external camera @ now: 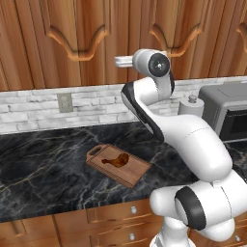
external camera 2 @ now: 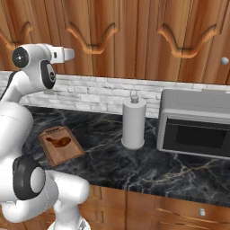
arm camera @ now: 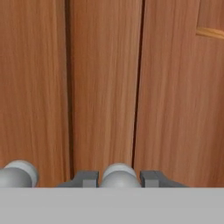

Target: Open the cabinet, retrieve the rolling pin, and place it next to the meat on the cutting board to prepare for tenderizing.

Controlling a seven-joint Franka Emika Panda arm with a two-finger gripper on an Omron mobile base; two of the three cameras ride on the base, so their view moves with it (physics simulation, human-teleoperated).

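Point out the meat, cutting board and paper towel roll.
meat (external camera: pixel 117 160): left base view, its thick middle.
cutting board (external camera: pixel 135 171): left base view, bare near corner.
paper towel roll (external camera 2: pixel 134 122): right base view, side of roll.

My arm (external camera: pixel 193 144) is made of glossy white, rounded shells, with dark bands where the segments join. A round dark cap with a small pale centre sits on the side of my upper joint (external camera: pixel 158 63), and a short white stub sticks out beside it. My two fingertips (arm camera: pixel 151 178) are small, dark grey and blocky.

Reddish wood cabinet (arm camera: pixel 105 87), silvery knob (arm camera: pixel 119 175)
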